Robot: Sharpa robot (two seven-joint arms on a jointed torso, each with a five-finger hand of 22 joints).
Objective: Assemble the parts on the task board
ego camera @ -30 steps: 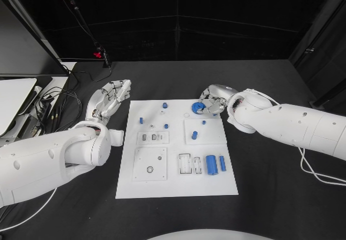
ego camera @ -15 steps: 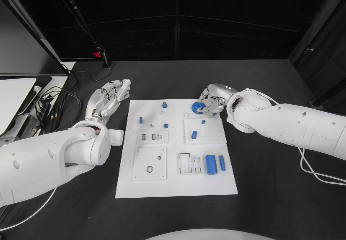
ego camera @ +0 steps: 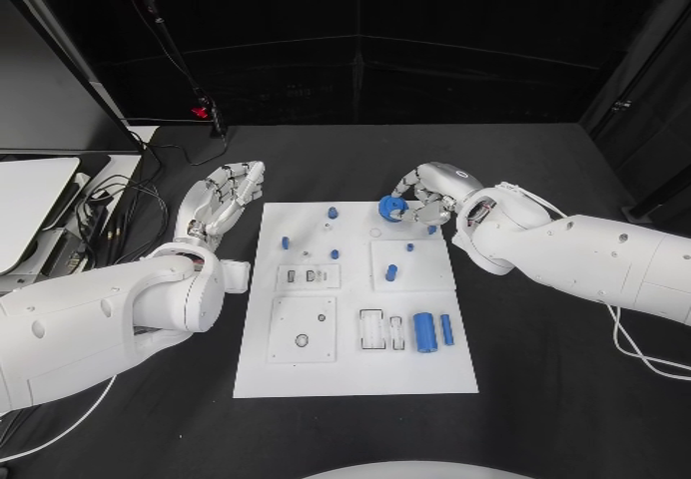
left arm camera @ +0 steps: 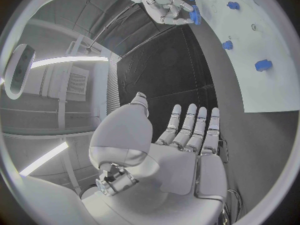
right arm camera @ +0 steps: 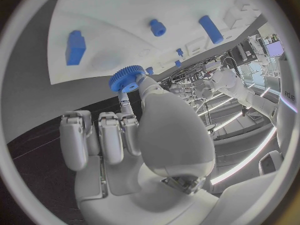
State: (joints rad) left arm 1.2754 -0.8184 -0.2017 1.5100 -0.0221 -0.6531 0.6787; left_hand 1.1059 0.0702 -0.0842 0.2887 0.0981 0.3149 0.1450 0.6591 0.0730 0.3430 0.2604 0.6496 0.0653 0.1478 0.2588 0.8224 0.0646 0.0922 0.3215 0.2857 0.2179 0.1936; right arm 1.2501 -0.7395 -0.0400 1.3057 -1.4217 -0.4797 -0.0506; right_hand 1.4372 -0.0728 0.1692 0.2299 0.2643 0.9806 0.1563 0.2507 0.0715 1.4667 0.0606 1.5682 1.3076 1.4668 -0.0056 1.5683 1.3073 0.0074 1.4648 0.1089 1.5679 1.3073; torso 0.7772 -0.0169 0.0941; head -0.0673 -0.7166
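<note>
The white task board [ego camera: 352,369] lies in the middle of the black table. At its far right corner my right hand [ego camera: 436,193] pinches a blue gear [ego camera: 390,207] between thumb and a finger, held just above the board. The right wrist view shows that gear [right arm camera: 127,78] at the fingertips, over the board [right arm camera: 119,15]. My left hand [ego camera: 224,198] lies to the left of the board, fingers straight and apart, holding nothing; the left wrist view shows it [left arm camera: 184,147] flat over the table. Small blue pegs [ego camera: 333,213] stand on the board, and a blue cylinder [ego camera: 423,331] lies near its right edge.
Cables [ego camera: 108,205] and a pale device [ego camera: 29,200] lie at the table's left edge, beyond my left hand. On the board are white blocks with recesses [ego camera: 304,329] and slots [ego camera: 371,327]. Bare black table [ego camera: 547,379] stretches to the board's right and front.
My right hand has raised the blue gear slightly off the board's far right corner. The left hand has stayed where it was. The view has shifted a little.
</note>
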